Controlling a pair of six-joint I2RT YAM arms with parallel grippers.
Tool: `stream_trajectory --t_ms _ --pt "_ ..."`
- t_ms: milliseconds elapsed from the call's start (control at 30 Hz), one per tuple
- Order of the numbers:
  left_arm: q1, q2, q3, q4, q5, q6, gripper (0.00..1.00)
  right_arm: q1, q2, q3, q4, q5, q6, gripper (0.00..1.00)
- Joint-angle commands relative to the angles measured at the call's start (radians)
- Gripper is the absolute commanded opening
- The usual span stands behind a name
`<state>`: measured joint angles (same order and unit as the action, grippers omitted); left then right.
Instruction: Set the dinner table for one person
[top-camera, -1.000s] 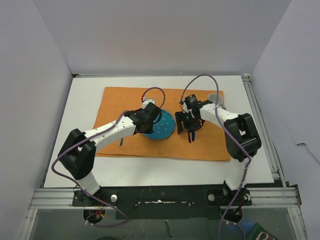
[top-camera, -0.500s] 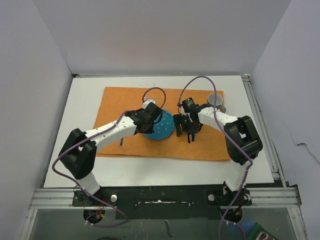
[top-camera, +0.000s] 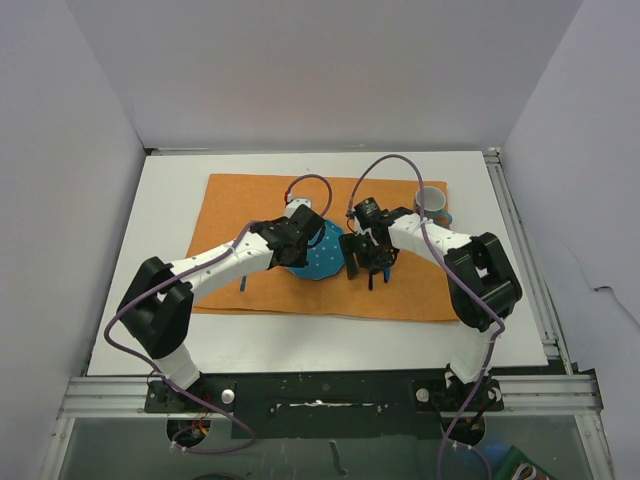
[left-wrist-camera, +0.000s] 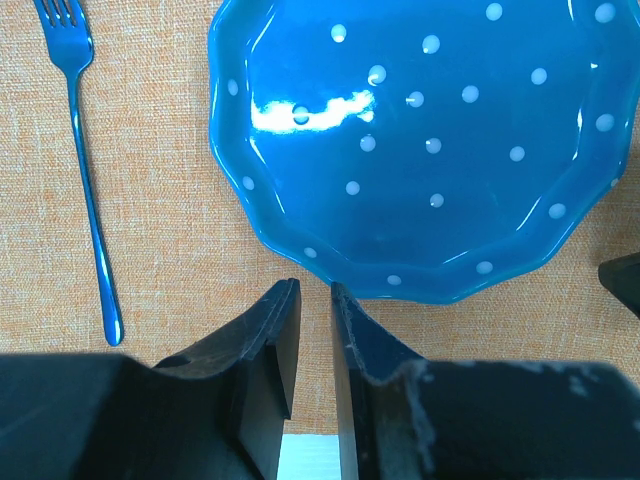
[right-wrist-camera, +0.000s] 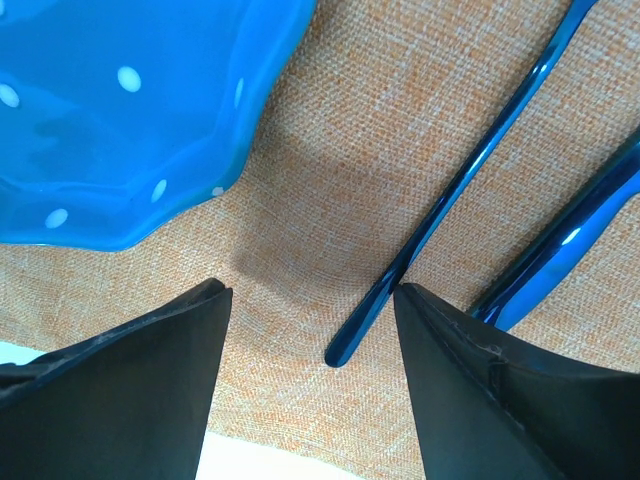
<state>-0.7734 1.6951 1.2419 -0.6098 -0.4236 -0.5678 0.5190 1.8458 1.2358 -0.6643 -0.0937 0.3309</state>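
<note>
The white dinner table (top-camera: 140, 290) carries an orange cloth (top-camera: 405, 295) with a blue white-dotted plate (top-camera: 326, 256) in its middle. My left gripper (top-camera: 294, 244) hovers over the plate's left side. In the left wrist view its fingers (left-wrist-camera: 315, 295) are nearly together and empty, just short of the plate's rim (left-wrist-camera: 420, 130). A blue fork (left-wrist-camera: 88, 170) lies left of the plate. My right gripper (top-camera: 365, 262) is open at the plate's right edge. In the right wrist view (right-wrist-camera: 310, 300) a blue utensil handle (right-wrist-camera: 440, 210) lies on the cloth between the fingers. A second utensil (right-wrist-camera: 560, 250) lies beside it.
A small cup (top-camera: 432, 200) stands at the cloth's far right corner. The fork (top-camera: 242, 283) lies near the cloth's near left edge. White walls close in the table on three sides, and a metal rail runs along the right edge (top-camera: 520, 240).
My right gripper has moved left and slightly nearer, closer to the plate's right edge. The left arm has barely moved.
</note>
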Motion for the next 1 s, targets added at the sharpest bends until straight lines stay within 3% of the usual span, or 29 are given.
stream_trajectory --t_ms 0,233,633,967 --pt "-0.006 0.003 0.035 0.010 -0.022 -0.007 0.19 0.003 -0.020 0.039 -0.026 0.011 0.009 0.67" --pt "-0.006 0.002 0.031 0.010 -0.032 -0.007 0.19 0.003 -0.037 0.042 -0.036 0.024 0.012 0.67" --pt "0.041 -0.033 0.055 -0.007 -0.258 0.078 0.21 0.013 -0.139 0.185 -0.146 0.095 -0.006 0.68" --pt "0.075 0.021 0.019 0.016 -0.319 0.065 0.20 0.016 -0.305 0.032 -0.078 0.091 0.019 0.66"
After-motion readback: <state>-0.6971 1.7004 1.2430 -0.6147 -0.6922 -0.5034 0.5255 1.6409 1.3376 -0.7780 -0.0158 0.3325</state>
